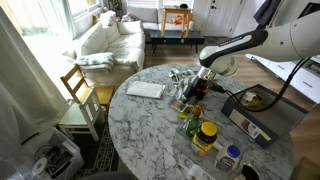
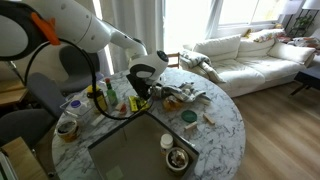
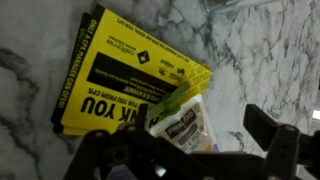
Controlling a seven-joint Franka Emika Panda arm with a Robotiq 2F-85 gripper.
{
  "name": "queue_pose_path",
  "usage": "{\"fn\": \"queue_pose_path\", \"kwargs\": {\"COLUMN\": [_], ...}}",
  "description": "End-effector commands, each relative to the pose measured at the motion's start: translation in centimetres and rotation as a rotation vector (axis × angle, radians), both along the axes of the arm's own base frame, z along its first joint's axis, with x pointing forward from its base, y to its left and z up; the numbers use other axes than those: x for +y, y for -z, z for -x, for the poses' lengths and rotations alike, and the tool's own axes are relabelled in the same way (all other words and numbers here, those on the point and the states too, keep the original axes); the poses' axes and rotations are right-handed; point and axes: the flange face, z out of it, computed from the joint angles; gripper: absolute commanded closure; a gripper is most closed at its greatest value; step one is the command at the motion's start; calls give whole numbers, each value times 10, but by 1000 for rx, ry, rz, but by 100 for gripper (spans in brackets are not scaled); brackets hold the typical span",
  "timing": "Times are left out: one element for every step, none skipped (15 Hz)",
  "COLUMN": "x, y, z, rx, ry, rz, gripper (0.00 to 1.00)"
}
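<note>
In the wrist view a small white pouch with a green cap (image 3: 185, 125) lies on the marble table (image 3: 250, 50), partly over a yellow and black printed card (image 3: 130, 70). My gripper (image 3: 190, 145) hangs just above the pouch, open, with its dark fingers (image 3: 272, 135) on either side and nothing gripped. In both exterior views the arm reaches over the round table, with the gripper (image 1: 197, 88) (image 2: 140, 88) low among a cluster of small items near the middle.
A white paper (image 1: 145, 89), a yellow-lidded jar (image 1: 205, 135), a black box (image 1: 262, 118) and a bowl (image 1: 255, 98) share the table. Bottles (image 2: 110, 98), a cup (image 2: 168, 141) and a small bowl (image 2: 178, 158) stand nearby. A wooden chair (image 1: 80, 95) and a white sofa (image 2: 250, 55) lie beyond.
</note>
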Motion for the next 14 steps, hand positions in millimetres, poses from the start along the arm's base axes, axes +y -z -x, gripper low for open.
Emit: {"fn": "queue_pose_path", "kwargs": {"x": [-2,-2,-1,-1,0,0,0,1,1,1,0,0,-1,-1], "y": [13,15,17,18,20,22,24,26,28,30,31,33,35,36], "z": [5,5,4,3,3,2,2,2,1,1,0,-1,-1,-1], "rx": [-11,-7,-9,-9,-4,-3,1,1,-1,-5,-11,-15,-18,-18], "ry": [0,0,-3,-3,-3,-2,1,2,6,9,12,18,22,25], "rz": [-8,-3,-3,0,3,5,10,14,16,15,19,23,25,27], "gripper": [8,8,8,7,8,7,8,7,10,12,15,23,37,47]}}
